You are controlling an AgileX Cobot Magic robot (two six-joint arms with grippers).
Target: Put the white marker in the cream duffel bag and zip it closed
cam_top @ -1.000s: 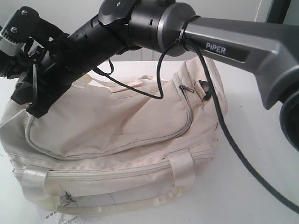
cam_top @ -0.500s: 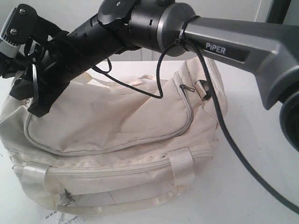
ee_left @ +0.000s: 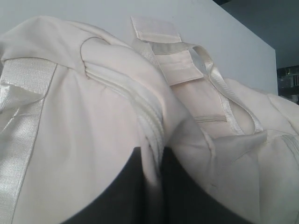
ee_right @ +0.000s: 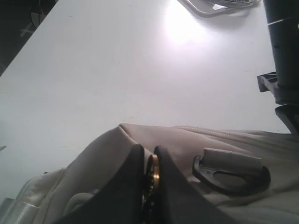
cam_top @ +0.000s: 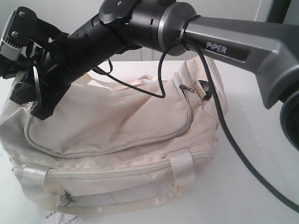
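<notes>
**Exterior view.** The cream duffel bag (cam_top: 121,126) is shown lying on the white bench (cam_top: 261,186). The right arm (cam_top: 224,44) is reached across it, so that the right tool (cam_top: 42,108) is set at the bag's left end. The curved flap zip (cam_top: 107,148) is seen closed along its visible length. The white marker is not shown in any view and is judged to be already inside the bag.

**Left wrist view.** The left tool (ee_left: 152,170) is clamped on a raised fold of the bag's fabric, with a zip seam (ee_left: 145,116) caught between the fingers.

**Right wrist view.** The right tool (ee_right: 152,175) is closed on a small brass piece (ee_right: 153,170), judged to be the zip pull. A black buckle (ee_right: 231,173) is seen just beside it.

**Step in hand.** The last stretch of the zip is judged to be under closure. The fold should be kept taut by the left tool, and the pull should be drawn along the zip line rather than lifted, so that the fabric is not bunched ahead of the slider.

**Change.** Compared with one second ago, the right tool is displaced slightly along the bag's left end, the bag's front is practically unchanged in the picture, and a metal ring (cam_top: 35,86) beside the tool is more exposed.
</notes>
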